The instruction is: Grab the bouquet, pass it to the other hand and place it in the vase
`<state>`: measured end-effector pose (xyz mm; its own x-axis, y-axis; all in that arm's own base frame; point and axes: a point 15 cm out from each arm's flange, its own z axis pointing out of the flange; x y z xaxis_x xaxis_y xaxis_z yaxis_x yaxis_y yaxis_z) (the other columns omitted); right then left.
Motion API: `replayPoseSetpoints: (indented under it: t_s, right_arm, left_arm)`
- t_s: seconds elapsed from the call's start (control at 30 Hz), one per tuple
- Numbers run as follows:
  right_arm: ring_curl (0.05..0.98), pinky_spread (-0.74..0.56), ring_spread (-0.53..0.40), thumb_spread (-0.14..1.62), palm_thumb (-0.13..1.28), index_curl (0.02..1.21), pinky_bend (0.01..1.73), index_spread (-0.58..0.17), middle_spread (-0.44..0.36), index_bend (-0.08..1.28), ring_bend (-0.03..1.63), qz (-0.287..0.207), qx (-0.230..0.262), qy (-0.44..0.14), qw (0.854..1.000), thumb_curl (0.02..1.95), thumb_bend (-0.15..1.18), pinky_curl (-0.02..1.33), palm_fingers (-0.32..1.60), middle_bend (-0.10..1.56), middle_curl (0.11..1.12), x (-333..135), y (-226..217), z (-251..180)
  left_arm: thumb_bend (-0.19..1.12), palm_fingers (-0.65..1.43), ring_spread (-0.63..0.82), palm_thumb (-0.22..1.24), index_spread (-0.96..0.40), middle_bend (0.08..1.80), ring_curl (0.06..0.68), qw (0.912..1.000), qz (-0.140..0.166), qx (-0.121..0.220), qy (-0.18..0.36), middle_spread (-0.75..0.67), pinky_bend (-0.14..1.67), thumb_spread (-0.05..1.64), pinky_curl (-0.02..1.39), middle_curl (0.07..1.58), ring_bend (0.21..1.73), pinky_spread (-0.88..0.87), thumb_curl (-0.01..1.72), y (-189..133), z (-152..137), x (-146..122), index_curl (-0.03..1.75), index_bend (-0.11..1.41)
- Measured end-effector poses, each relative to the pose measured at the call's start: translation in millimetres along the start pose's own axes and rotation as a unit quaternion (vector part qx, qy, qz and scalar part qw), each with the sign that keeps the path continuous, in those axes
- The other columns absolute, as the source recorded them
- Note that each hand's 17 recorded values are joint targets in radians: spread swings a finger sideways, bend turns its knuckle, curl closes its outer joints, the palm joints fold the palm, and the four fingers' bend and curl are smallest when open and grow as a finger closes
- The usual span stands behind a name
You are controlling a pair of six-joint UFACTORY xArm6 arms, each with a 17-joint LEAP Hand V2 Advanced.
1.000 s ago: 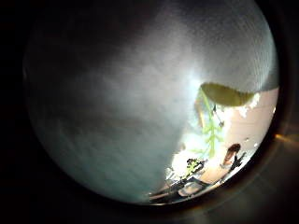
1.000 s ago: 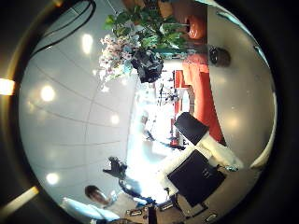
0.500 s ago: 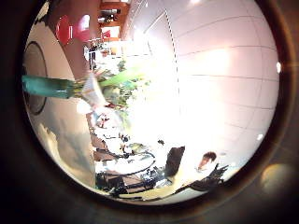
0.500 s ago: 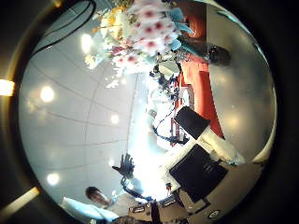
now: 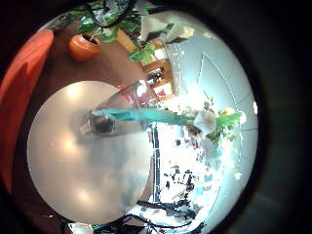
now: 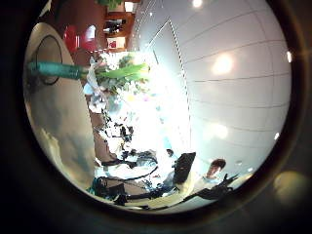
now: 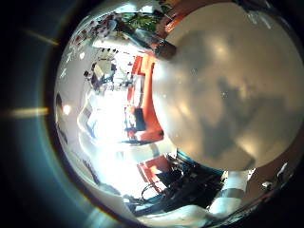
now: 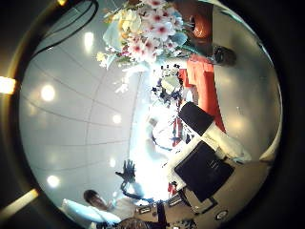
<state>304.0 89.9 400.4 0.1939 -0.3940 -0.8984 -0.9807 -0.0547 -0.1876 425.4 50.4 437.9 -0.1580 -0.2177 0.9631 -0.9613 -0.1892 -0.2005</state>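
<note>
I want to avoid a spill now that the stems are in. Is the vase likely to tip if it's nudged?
Probably, somewhat. The vase looks tall and narrow, standing on the smooth round table, so a sideways push near its rim could tip or slide it. It looks like clear glass, so likely fragile. The bouquet looks bulky and may lean.

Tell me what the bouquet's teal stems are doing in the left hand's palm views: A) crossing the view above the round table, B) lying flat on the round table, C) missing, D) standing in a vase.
D: the bouquet has its teal stems standing in the vase, with the round table behind them.
</note>
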Motion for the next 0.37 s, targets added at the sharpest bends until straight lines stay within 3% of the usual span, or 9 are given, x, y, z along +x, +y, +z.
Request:
replayPoseSetpoints:
  t_s: [0.17, 0.37]
  right_arm:
    - [0.193, 0.44, 0.104, 1.03, 0.74, 0.35, 0.59, -0.329, -0.011, 0.18, 0.56, -0.001, -0.040, 0.133, 0.990, 0.52, -0.02, 0.15, 0.35, 0.22, 0.36, 15.4, 19.0, -31.5]
    - [0.189, 0.43, 0.116, 1.07, 0.74, 0.35, 0.57, -0.339, -0.005, 0.19, 0.55, 0.003, -0.053, 0.252, 0.966, 0.51, -0.02, 0.14, 0.38, 0.24, 0.36, 16.2, 52.4, -58.0]
  left_arm:
    - [-0.03, -0.16, 0.67, 0.07, 0.09, 0.16, 0.150, 0.9946, -0.017, -0.042, -0.094, 0.60, 0.18, 0.87, 0.31, 0.23, 0.44, 0.63, 0.34, 67.7, -0.4, -10.0, 0.23, 0.13]
    - [-0.02, -0.13, 0.67, 0.11, 0.11, 0.16, 0.155, 0.9773, -0.020, -0.087, -0.193, 0.59, 0.18, 0.90, 0.29, 0.21, 0.42, 0.63, 0.34, 129.5, 7.6, -8.5, 0.23, 0.15]
